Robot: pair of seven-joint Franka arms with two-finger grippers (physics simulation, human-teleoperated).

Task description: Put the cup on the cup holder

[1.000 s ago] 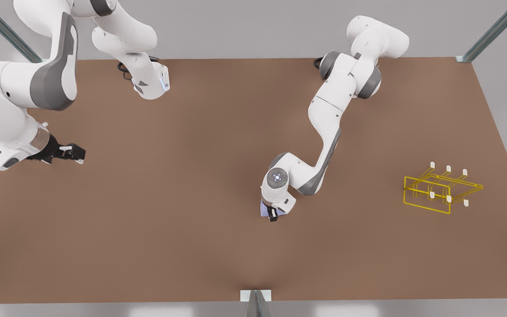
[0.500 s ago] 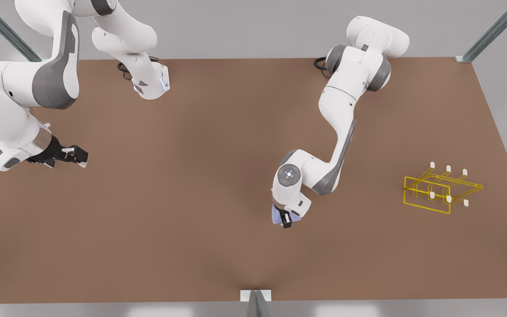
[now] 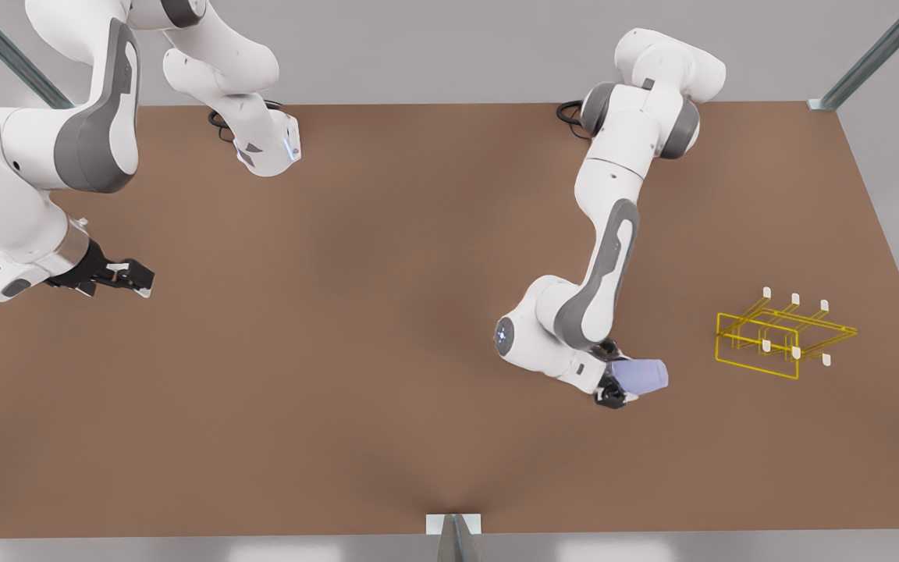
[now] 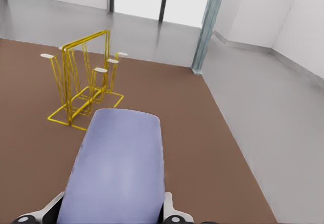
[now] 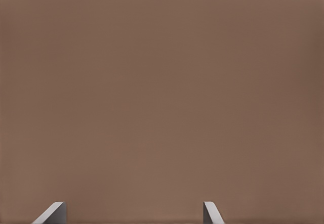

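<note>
The lavender-blue cup (image 3: 643, 375) lies on its side between the fingers of my left gripper (image 3: 615, 375), which is shut on it. It hangs over the brown table (image 3: 356, 328), right of centre in the front view. The cup's free end points at the yellow wire cup holder (image 3: 797, 355), which stands a short way off to the front view's right. In the left wrist view the cup (image 4: 119, 168) is close up, with the cup holder (image 4: 86, 90) upright beyond it. My right gripper (image 3: 137, 275) waits open at the front view's left edge, nothing between its fingertips (image 5: 53, 213).
A metal bracket (image 3: 453, 524) sits at the middle of the table's near edge. Frame posts stand at the far corners (image 3: 855, 66). Bare tabletop lies between the cup and the holder.
My left arm has swung toward the front view's right with the cup. Its wrist turned, so the cup now lies sideways, nearer the holder. The right arm has barely shifted.
</note>
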